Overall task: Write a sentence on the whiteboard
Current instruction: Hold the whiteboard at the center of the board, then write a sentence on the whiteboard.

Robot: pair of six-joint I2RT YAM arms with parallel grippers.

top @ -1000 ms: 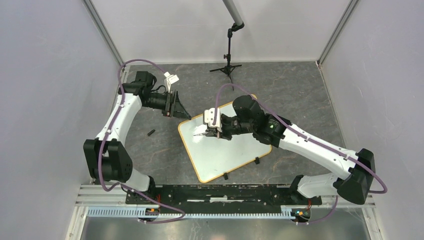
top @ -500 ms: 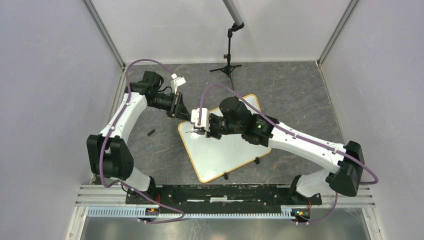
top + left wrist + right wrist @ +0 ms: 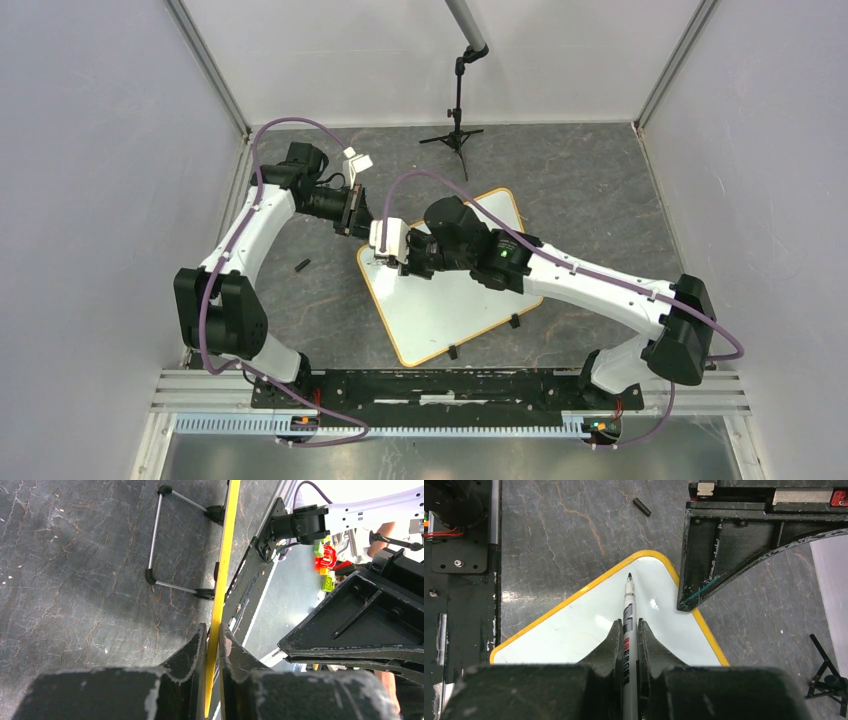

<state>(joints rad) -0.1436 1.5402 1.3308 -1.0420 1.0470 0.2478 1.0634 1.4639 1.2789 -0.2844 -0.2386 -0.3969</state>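
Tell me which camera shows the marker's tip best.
The right wrist view. The marker runs straight out from the right gripper, its black tip over the whiteboard near a corner. In the top external view the right gripper covers the tip. The left wrist view shows the whiteboard's yellow rim edge-on but no marker.

**A robotics lab test cell**

Blank, pale panel walls set in metal frame posts box in a dark, marbled bench on three sides. Two white-and-black robot arms, the left arm and the right arm, are bolted to a black mounting plate at the near edge. A slotted aluminium rail runs in front of the plate. Purple cables loop along the arms. A small black tripod stands at the far edge under a grey pole. In the left wrist view, red and green toy blocks show past the bench.
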